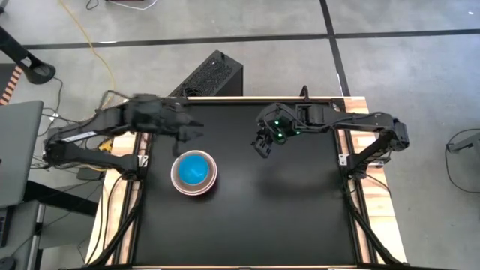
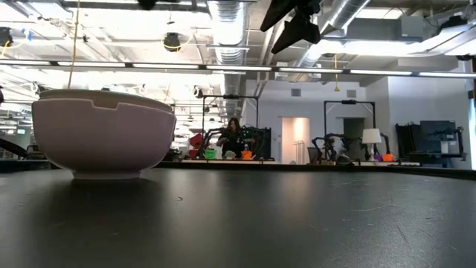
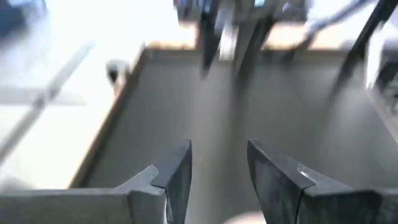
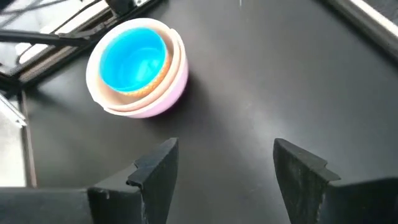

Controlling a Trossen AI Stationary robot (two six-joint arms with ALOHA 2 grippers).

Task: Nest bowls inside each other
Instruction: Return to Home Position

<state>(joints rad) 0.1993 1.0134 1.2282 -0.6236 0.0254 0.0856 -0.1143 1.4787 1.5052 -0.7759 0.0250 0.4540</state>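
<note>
One bowl stack (image 1: 194,172), blue from above.

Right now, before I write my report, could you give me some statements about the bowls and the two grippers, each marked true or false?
1. All bowls in view sit nested in one stack on the table. True.
2. The right gripper is holding a bowl. False: it is open and empty, apart from the stack.
3. The innermost bowl is bright blue. True.
4. The stack stands on the right arm's side of the table. False: it stands on the left side, near the left gripper, which is also open and empty.
</note>
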